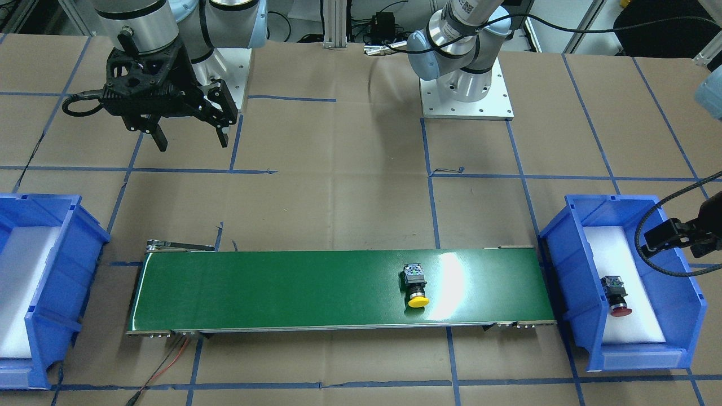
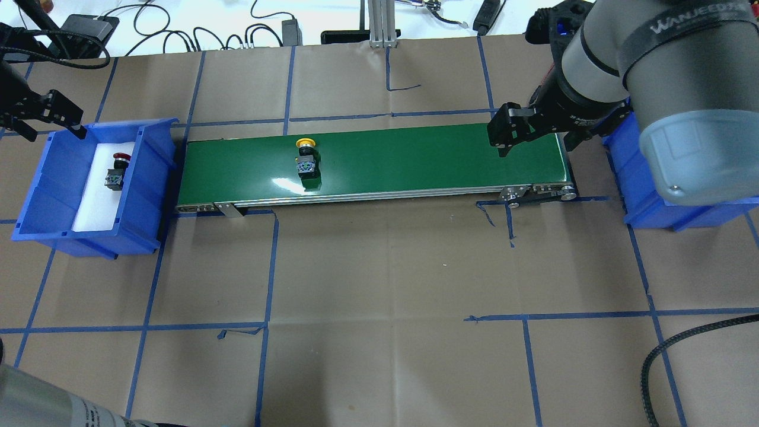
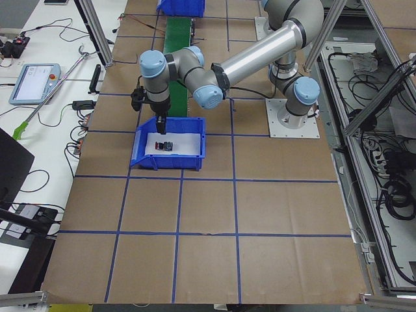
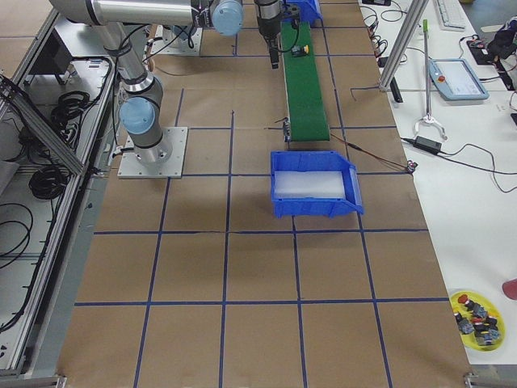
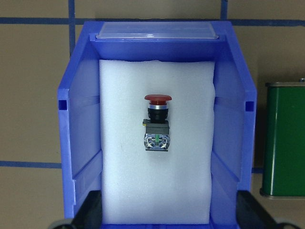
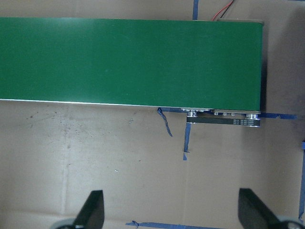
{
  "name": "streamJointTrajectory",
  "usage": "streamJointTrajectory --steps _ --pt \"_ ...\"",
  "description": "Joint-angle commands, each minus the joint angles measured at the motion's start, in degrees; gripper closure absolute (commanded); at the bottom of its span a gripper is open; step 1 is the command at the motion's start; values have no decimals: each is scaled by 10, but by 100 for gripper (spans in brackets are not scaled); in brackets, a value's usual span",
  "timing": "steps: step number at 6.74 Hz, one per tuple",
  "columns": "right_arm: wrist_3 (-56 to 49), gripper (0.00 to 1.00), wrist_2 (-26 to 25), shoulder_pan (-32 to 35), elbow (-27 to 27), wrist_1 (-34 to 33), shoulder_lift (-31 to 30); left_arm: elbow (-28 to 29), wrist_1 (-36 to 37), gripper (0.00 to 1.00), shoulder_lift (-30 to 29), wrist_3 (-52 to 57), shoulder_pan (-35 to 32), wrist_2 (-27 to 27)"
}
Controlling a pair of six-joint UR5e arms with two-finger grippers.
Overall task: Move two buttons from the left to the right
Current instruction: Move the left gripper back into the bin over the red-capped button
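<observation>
The yellow-capped button [image 1: 416,286] lies on its side on the green conveyor belt [image 1: 282,287], toward the belt's left-arm end; it also shows in the overhead view [image 2: 307,159]. The red-capped button [image 5: 157,125] lies on white foam inside the blue bin [image 2: 148,178] on the robot's left, and shows in the front-facing view [image 1: 616,296]. My left gripper [image 2: 50,121] hovers open and empty above that bin's far end. My right gripper [image 1: 192,138] hangs open and empty above the paper near the belt's other end; the right wrist view [image 6: 171,214] shows only bare belt and paper below it.
A second blue bin [image 1: 45,270] with white foam stands past the belt's right-arm end, partly hidden under my right arm in the overhead view [image 2: 646,201]. Brown paper with blue tape lines covers the table. A yellow dish [image 4: 477,319] of several spare parts sits on a side table.
</observation>
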Motion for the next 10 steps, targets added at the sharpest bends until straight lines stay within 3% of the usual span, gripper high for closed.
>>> streamJointTrajectory --steps 1,4,6,9,10 --pt "0 0 0 0 0 0 1 -7 37 0 -41 6 0 -3" --pt "1 0 0 0 0 0 1 -75 143 0 -64 4 -1 -3" --pt "1 0 0 0 0 -1 1 -84 191 0 -98 4 -3 -3" --pt "0 0 0 0 0 0 2 -82 195 1 -105 1 -3 -4" --pt "0 0 0 0 0 0 2 -82 196 12 -112 -1 -3 -4"
